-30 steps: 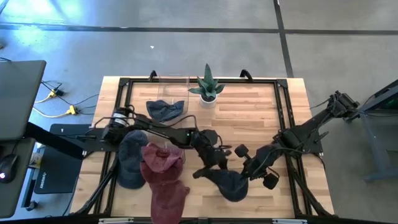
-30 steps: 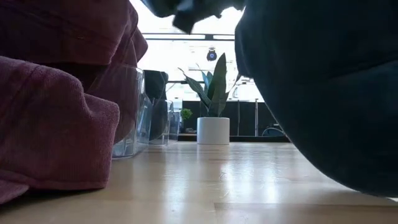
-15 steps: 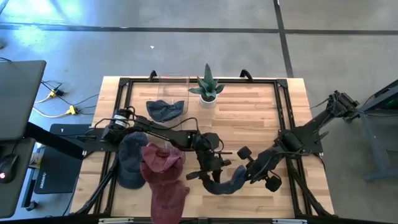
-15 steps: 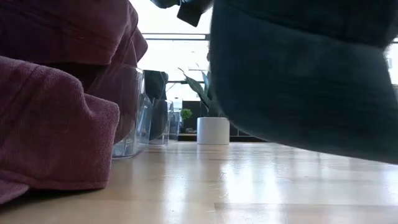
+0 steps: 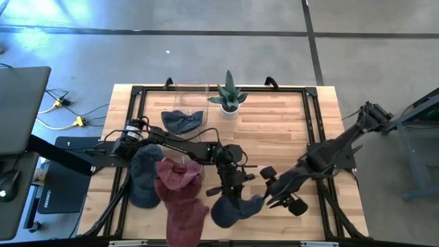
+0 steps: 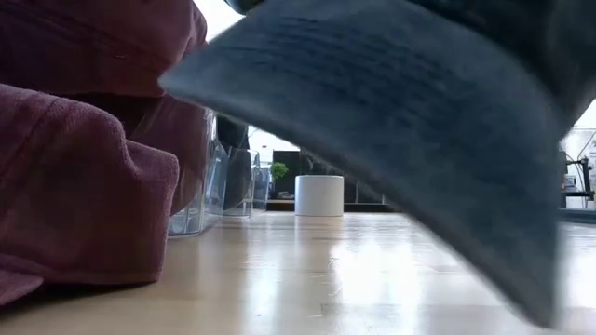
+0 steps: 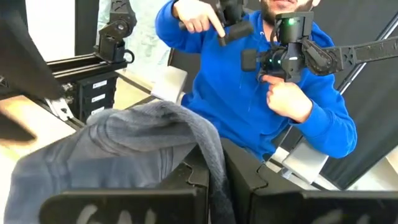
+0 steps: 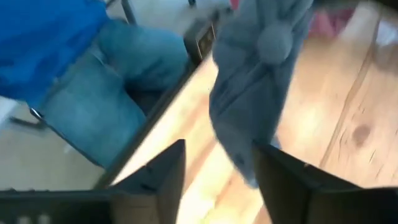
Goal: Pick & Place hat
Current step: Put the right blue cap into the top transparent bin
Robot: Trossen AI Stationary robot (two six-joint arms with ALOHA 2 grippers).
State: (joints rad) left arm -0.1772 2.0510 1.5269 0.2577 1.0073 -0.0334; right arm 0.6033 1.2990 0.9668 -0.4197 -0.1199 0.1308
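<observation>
Table (image 5: pixel 274 130): light wood, black frame edges.
Room: grey floor; person in blue (image 7: pixel 249 81) near side.
Far right: bare.
Left tool (image 5: pixel 232 189): pinching grey hat (image 5: pixel 233 209).
Right tool (image 5: pixel 269 186): spread.

Two black jointed arms carry cables, each ending in a gripper (image 5: pixel 236 186) with flat dark fingers (image 8: pixel 163 180).

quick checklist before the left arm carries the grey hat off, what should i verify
1. Left gripper shut on the dark grey cloth hat: ok, fabric pinched in the left wrist view.
2. Right gripper open: ok.
3. Right gripper apart from the hat: cannot tell, very close.
4. Hat off the wooden table: ok, low view shows it hanging above the wood.
5. Maroon cloth hat nearby, not snagged: ok.
</observation>
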